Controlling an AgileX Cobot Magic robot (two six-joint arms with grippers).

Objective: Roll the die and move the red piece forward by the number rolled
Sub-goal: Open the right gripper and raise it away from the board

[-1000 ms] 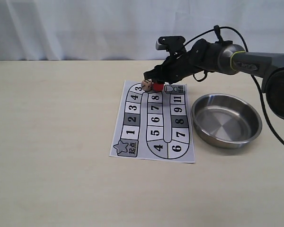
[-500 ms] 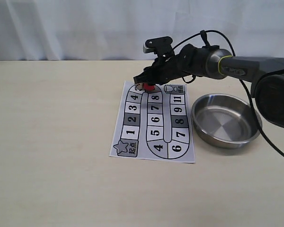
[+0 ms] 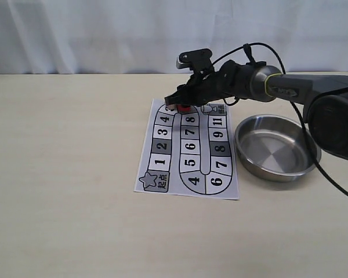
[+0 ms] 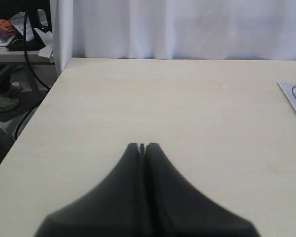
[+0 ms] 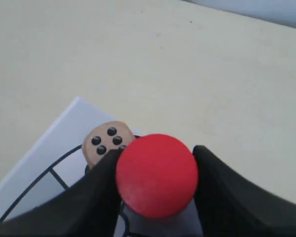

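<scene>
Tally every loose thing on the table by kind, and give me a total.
die: 1
red piece: 1
printed game board: 1
steel bowl: 1
Total: 4

We count one die (image 5: 107, 140), with at least five dots on the face turned toward us, and one red piece (image 5: 157, 174). There is one printed game sheet (image 3: 188, 156) and one metal bowl (image 3: 278, 176), all on one surface (image 3: 64, 174). We see two pairs of jaws, one in each wrist view, and only one arm (image 3: 290, 87) in the exterior view.
</scene>
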